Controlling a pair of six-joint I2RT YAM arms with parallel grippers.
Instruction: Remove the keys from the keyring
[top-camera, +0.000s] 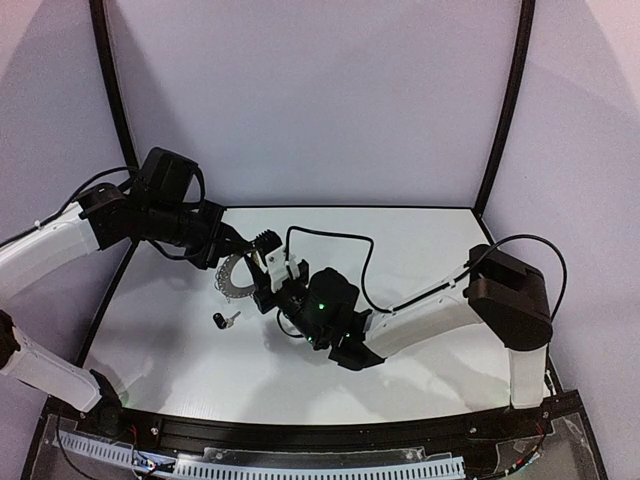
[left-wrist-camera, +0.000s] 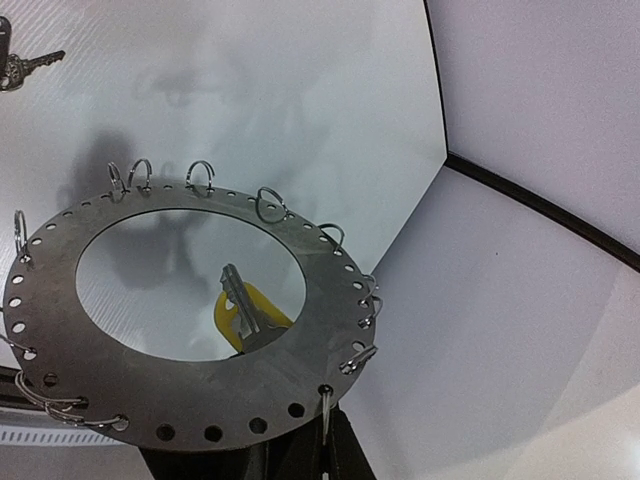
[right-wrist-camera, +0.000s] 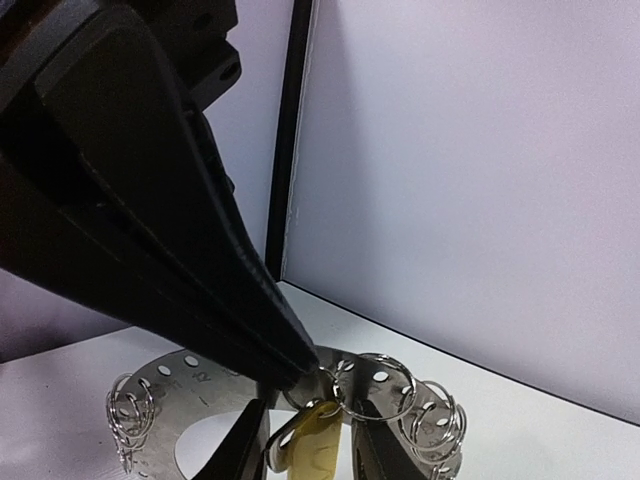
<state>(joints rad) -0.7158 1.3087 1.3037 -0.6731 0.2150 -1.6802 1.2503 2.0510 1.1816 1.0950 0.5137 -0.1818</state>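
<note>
So the left tool (top-camera: 228, 252) is clamped shut on the rim of the large flat grey metal keyring (left-wrist-camera: 100, 385), holding it up off the white counter (top-camera: 420, 260). Thin silver wire loops (left-wrist-camera: 200, 172) fringe its edge. The tiny yellow-headed key (right-wrist-camera: 320, 445) hangs from one of those loops. The right tool (top-camera: 270, 268) has a finger on either side of that yellow head, but I honestly can't tell if it's pinching it. The little black-headed key (top-camera: 222, 320) lies loose on the counter, near the keyring.
</note>
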